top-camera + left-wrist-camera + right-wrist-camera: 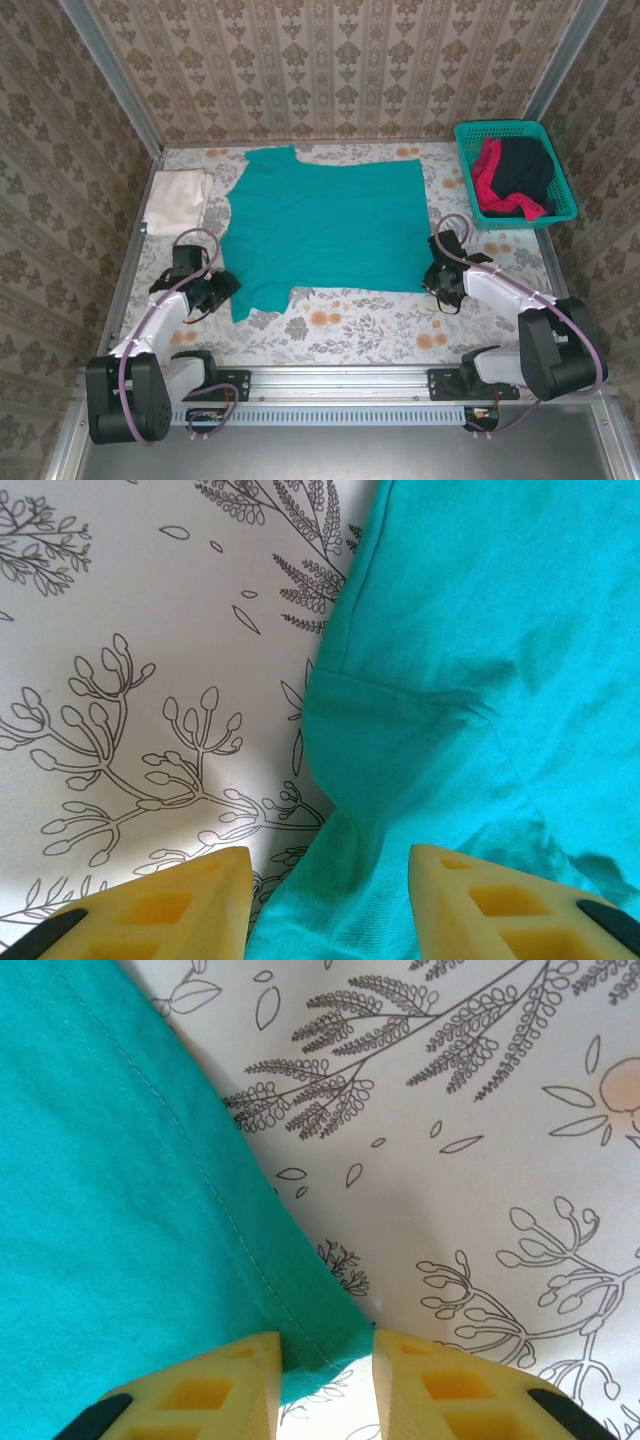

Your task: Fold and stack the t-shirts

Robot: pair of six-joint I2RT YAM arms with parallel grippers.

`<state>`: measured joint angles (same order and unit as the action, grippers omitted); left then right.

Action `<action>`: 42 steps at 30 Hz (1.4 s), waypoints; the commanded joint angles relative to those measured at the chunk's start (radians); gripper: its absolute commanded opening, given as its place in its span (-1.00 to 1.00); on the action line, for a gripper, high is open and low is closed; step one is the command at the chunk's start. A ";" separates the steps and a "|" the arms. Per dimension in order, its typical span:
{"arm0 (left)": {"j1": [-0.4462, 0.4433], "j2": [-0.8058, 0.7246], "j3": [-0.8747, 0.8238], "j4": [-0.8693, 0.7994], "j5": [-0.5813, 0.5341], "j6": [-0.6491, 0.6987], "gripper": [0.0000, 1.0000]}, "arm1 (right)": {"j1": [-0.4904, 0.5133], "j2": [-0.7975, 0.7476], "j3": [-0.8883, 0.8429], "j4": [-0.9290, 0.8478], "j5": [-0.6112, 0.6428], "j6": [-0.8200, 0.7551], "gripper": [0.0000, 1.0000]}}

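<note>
The teal t-shirt (325, 220) lies spread flat in the middle of the desk (350, 325), neck to our left and hem to our right. A folded cream shirt (178, 200) sits at the far left. A red shirt (488, 170) and a dark navy shirt (525, 168) wait in the mesh basket (500, 126) at the far right.

We judge the step in hand to be taking hold of the near edge for the first fold. The left jaws stand fairly wide, low over the near sleeve (400, 770), with cloth lying between them but not pinched. The right jaws stand narrower, straddling the near hem corner (320, 1345), and have not yet closed on it.

Next, we think both jaws must close on the cloth. Both arms should then lift together and carry the near edge across to the far edge, keeping it taut and level so the shirt does not bunch.
</note>
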<state>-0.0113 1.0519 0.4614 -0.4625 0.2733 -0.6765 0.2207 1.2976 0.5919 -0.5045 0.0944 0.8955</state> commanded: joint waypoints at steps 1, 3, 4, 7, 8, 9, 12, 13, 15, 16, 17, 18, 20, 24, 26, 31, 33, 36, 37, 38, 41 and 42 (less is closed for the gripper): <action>0.008 -0.015 -0.001 0.005 0.009 0.015 -0.08 | 0.007 0.009 0.014 -0.057 0.009 -0.006 -0.33; 0.009 -0.015 -0.001 0.008 0.010 0.014 -0.08 | 0.006 0.013 0.018 -0.057 0.008 -0.010 -0.34; 0.009 -0.015 0.000 0.009 0.013 0.014 -0.08 | 0.005 0.019 0.023 -0.060 0.007 -0.015 -0.33; 0.008 -0.016 0.000 0.013 0.020 0.011 -0.08 | 0.005 0.050 0.047 -0.077 -0.006 -0.038 -0.33; 0.008 -0.018 0.000 0.013 0.021 0.011 -0.08 | 0.005 0.059 0.055 -0.082 -0.006 -0.045 -0.35; 0.009 -0.019 -0.001 0.012 0.021 0.011 -0.08 | 0.005 0.066 0.062 -0.083 -0.006 -0.051 -0.44; 0.008 -0.023 -0.005 0.014 0.015 0.012 -0.08 | 0.005 0.084 0.076 -0.090 0.001 -0.067 -0.72; 0.008 -0.023 -0.007 0.015 0.015 0.010 -0.08 | 0.005 0.088 0.080 -0.096 0.003 -0.073 -0.85; 0.008 -0.022 -0.010 0.016 0.016 0.012 -0.08 | 0.005 0.088 0.080 -0.101 0.013 -0.073 -1.00; 0.009 -0.023 -0.012 0.018 0.017 0.012 -0.08 | 0.005 0.088 0.076 -0.098 0.015 -0.073 -1.00; 0.008 -0.023 -0.013 0.020 0.017 0.013 -0.08 | 0.004 0.088 0.074 -0.097 0.015 -0.073 -1.00; 0.008 -0.022 -0.018 0.025 0.021 0.012 -0.08 | 0.004 0.085 0.074 -0.095 0.015 -0.073 -1.00; 0.008 -0.022 -0.023 0.036 0.035 0.009 -0.08 | 0.004 0.080 0.074 -0.093 0.008 -0.071 -1.00; 0.007 -0.026 -0.035 0.048 0.046 0.008 -0.08 | 0.005 0.056 0.060 -0.056 -0.033 -0.044 -1.00; 0.008 -0.029 -0.041 0.058 0.051 0.009 -0.08 | 0.005 0.055 0.060 -0.051 -0.033 -0.041 -1.00; 0.007 -0.010 -0.047 0.096 0.073 -0.003 -0.13 | 0.005 0.068 0.076 -0.056 -0.030 -0.053 -1.00; 0.007 0.003 -0.055 0.110 0.078 -0.009 -0.14 | 0.005 0.069 0.080 -0.057 -0.028 -0.054 -1.00; 0.007 0.010 -0.069 0.124 0.075 -0.011 -0.22 | 0.005 0.071 0.088 -0.054 -0.028 -0.056 -1.00; 0.007 0.009 -0.068 0.122 0.075 -0.011 -0.28 | 0.005 0.072 0.089 -0.056 -0.028 -0.058 -1.00; 0.007 0.007 -0.065 0.117 0.076 -0.012 -0.35 | 0.005 0.074 0.090 -0.057 -0.028 -0.057 -1.00; 0.008 -0.007 -0.060 0.100 0.075 -0.009 -0.66 | 0.005 0.071 0.093 -0.060 -0.026 -0.059 -1.00; 0.009 -0.014 -0.057 0.092 0.073 -0.009 -0.82 | 0.005 0.068 0.095 -0.064 -0.023 -0.057 -1.00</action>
<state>-0.0113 1.0554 0.4034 -0.3553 0.3389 -0.6888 0.2226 1.3735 0.6579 -0.5533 0.0738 0.8402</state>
